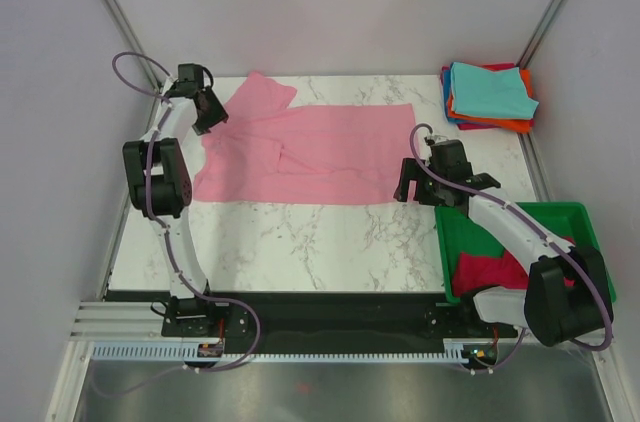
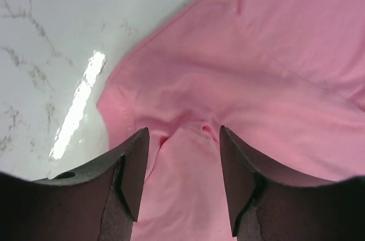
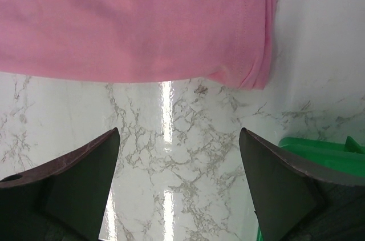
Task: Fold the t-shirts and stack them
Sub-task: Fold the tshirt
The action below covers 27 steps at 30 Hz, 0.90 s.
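Note:
A light pink t-shirt [image 1: 310, 152] lies spread flat across the middle of the marble table. My left gripper [image 1: 208, 114] is at the shirt's left end. In the left wrist view this gripper [image 2: 183, 138] is open, its jaws straddling a raised fold of the pink cloth [image 2: 274, 69]. My right gripper [image 1: 412, 182] hovers just off the shirt's near right corner. In the right wrist view it [image 3: 179, 138] is open and empty over bare marble, with the pink hem [image 3: 142, 24] ahead of it. A folded stack [image 1: 490, 94], teal on top of orange and red, sits at the back right.
A green plastic bin [image 1: 575, 222] stands at the right near edge beside the right arm, with magenta and red cloth [image 1: 485, 270] in it. Its rim shows in the right wrist view [image 3: 319, 149]. Bare marble [image 1: 300, 242] lies in front of the shirt.

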Available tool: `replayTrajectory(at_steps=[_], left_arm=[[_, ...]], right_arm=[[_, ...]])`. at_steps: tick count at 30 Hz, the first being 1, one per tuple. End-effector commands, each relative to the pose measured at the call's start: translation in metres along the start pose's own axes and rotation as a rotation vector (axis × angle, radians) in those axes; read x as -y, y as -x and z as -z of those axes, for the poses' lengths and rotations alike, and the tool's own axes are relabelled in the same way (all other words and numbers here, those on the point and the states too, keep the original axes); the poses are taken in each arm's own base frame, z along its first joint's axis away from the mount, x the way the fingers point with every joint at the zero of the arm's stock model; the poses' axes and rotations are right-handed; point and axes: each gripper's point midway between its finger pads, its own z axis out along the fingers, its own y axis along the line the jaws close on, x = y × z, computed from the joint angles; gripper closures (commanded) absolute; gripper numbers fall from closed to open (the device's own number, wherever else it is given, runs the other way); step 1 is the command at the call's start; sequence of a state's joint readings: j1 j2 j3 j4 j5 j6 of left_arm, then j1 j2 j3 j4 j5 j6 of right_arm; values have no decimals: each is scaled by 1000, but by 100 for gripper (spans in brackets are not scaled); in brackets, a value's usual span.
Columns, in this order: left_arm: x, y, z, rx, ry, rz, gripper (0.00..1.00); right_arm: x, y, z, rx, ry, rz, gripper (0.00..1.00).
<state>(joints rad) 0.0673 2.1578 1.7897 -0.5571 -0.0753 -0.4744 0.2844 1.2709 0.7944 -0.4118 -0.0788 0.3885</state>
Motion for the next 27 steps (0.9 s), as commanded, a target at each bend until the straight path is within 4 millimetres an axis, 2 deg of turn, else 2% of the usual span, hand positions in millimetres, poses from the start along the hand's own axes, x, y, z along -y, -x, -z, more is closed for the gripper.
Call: replayTrajectory(at_steps=[1, 2, 3, 5, 6, 8, 9, 11, 12, 17, 20, 23, 26, 27], left_arm=[[5, 9, 49, 41, -26, -10, 40], [1, 8, 57, 50, -16, -1, 40], [-6, 0, 75, 60, -7, 8, 41], [-12, -5, 88, 87, -8, 34, 41], [-19, -19, 98, 84, -14, 41, 42], [-17, -30, 103, 92, -50, 62, 42], [-28, -52, 98, 52, -32, 67, 42], [-31, -63, 99, 52, -46, 85, 43], [-38, -79, 94, 21, -28, 84, 43], [-54, -119, 78, -50, 2, 114, 45], [-61, -142, 68, -92, 6, 146, 45], [-72, -154, 59, -110, 48, 163, 46], [-95, -157, 62, -101, 139, 171, 48], [-110, -155, 66, -83, 211, 166, 49]], right_arm=[[-8, 9, 1, 36, 33, -1, 6], [-11, 11, 1, 42, 42, -4, 7], [-13, 13, 1, 45, 49, -13, 7], [-20, 23, 2, 68, 64, -15, 7], [-21, 26, 0, 71, 65, -24, 6], [-29, 40, -4, 105, 89, -25, 6], [-28, 39, -14, 87, 82, -27, 6], [-34, 47, -23, 77, 96, -23, 6], [-30, 41, -36, 38, 80, -27, 7], [-20, 32, -68, -3, 39, -31, 7], [-18, 32, -81, -14, 33, -33, 7], [-10, 18, -92, -56, 6, -35, 7], [2, -1, -87, -79, -39, -57, 6], [6, -6, -86, -83, -53, -64, 6]])
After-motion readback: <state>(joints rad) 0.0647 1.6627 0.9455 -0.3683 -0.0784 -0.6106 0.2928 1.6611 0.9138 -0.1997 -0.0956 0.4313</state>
